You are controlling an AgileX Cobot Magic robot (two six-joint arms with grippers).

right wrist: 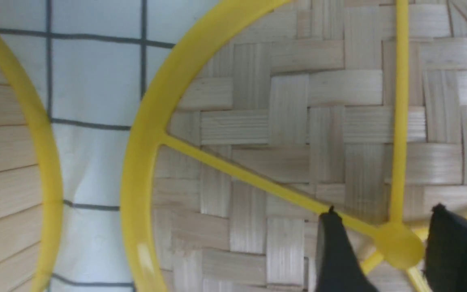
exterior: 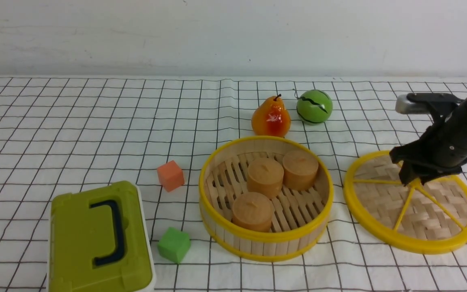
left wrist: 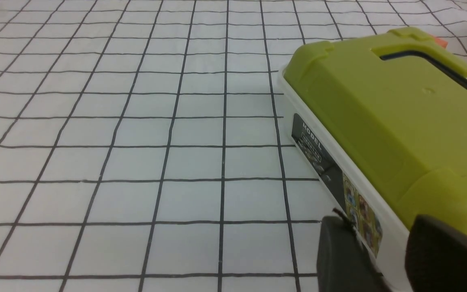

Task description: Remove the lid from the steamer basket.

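Release stage of lid removal. The lid [exterior: 383,202] lies flat on the tabletop [exterior: 95,121] to the right of the steamer basket [exterior: 266,243], near it but apart, with a strip of checked cloth showing between the two yellow rims in the right wrist view. The basket stands open, and three brown cylindrical cakes [exterior: 264,177] rest on its slatted floor. The right gripper [exterior: 415,181] points down over the lid's hub, where the yellow spokes meet. Its jaws stand apart, one on each side of the centre knob [right wrist: 397,246], with a visible gap on at least one side, so the knob appears straddled rather than clamped. The left gripper [left wrist: 377,227] sits low beside the olive-green box [left wrist: 379,105], its jaws apart and holding nothing; it takes no part in this step. By this layout the removal itself is judged complete, and only the retreat remains. The next move calls for a straight upward lift of the right arm, keeping the jaws clear of the knob and spokes so that the light lid is not dragged or tipped.
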